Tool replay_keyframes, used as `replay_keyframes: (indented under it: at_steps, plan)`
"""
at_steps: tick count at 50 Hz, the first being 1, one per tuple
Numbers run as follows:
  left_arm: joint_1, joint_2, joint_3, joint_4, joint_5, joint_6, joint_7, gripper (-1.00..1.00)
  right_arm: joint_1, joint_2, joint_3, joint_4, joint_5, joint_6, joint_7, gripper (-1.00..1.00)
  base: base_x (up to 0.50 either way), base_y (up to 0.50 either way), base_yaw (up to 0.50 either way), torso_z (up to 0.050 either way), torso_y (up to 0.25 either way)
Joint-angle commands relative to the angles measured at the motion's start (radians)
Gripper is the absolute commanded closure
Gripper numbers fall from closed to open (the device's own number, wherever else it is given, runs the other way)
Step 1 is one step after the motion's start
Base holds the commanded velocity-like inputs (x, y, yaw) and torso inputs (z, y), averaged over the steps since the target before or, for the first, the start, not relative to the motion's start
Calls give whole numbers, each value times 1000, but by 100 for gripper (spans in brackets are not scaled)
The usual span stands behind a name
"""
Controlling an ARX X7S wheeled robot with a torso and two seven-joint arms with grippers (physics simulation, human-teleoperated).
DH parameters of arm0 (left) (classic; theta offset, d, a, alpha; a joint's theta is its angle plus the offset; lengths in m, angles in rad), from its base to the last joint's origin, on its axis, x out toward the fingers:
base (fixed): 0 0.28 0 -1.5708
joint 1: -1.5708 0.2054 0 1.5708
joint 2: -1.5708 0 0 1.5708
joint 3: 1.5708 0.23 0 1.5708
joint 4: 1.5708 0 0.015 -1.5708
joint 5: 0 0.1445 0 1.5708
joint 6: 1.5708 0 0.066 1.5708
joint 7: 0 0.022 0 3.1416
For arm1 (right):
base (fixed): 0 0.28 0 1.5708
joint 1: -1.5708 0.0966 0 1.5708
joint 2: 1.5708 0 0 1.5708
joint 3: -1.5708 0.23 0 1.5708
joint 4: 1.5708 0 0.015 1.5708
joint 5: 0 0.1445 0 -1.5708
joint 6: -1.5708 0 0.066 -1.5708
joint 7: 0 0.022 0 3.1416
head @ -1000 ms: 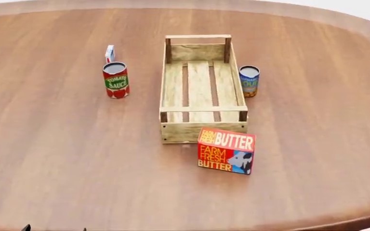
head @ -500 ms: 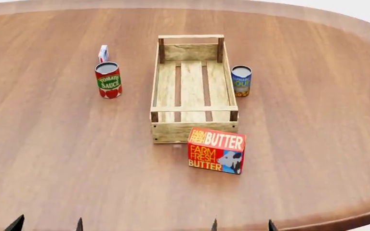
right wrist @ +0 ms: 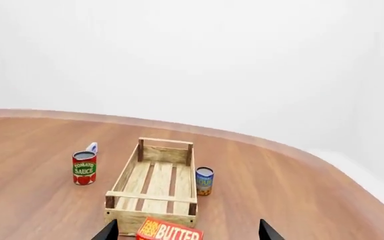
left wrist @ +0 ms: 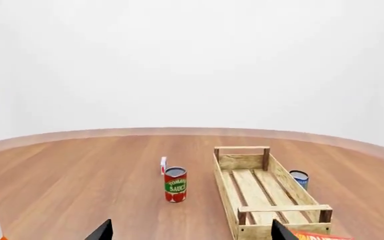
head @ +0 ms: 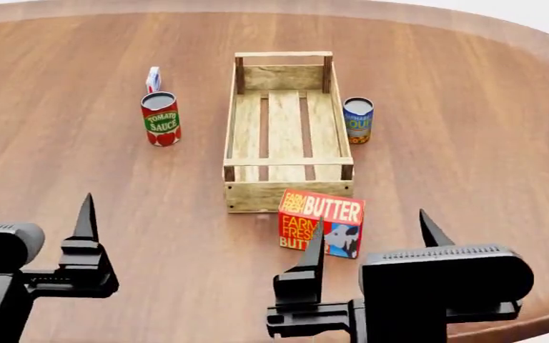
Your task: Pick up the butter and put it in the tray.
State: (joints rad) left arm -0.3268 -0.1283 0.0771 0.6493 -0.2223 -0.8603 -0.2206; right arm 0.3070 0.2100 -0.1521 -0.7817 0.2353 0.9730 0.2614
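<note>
Butter: the butter (head: 322, 224) stands on the wooden table (head: 83, 164), just in front of the near end wall of the tray (head: 288, 195), slightly toward the tray's right corner.
Long axis: its long side runs across the view, about parallel to the tray's short end.
Nearer arm: the right gripper (head: 370, 239) is directly in front of the butter; the left gripper (head: 31, 214) is well apart, to the left.
Right gripper state: fingers spread wide, holding nothing.
Left gripper state: also spread wide, empty.
Hidden: the right gripper's left finger covers part of the carton's front; in the right wrist view the butter (right wrist: 169, 230) is cut off at the picture's edge.
Neighbours: tomato sauce can (head: 161, 118) left of the tray, soup can (head: 357, 120) on its right.
</note>
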Motion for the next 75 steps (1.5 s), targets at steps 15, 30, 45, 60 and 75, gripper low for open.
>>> replay_keyframes:
  at_steps: [15,30,45,60,75]
  plan:
    - [-62,6,-24,64,-19,-69,-10,-100,93,0,13,-78,16,146,-9,-100,482,0,0,0,0]
    - [-62,1,-23,79,-40,-66,-20,-100,102,5,7,-84,28,151,-6,-100,500,0,0,0,0]
    - [-64,-9,-19,73,-52,-58,-31,-100,109,8,3,-77,39,151,-4,-100,500,0,0,0,1]
    - [-61,-17,-21,73,-68,-53,-41,-100,99,12,0,-75,47,133,1,-100,201,0,0,0,1]
    - [-60,-24,-20,55,-78,-37,-48,-100,111,6,-1,-65,68,160,5,-100,74,0,0,0,1]
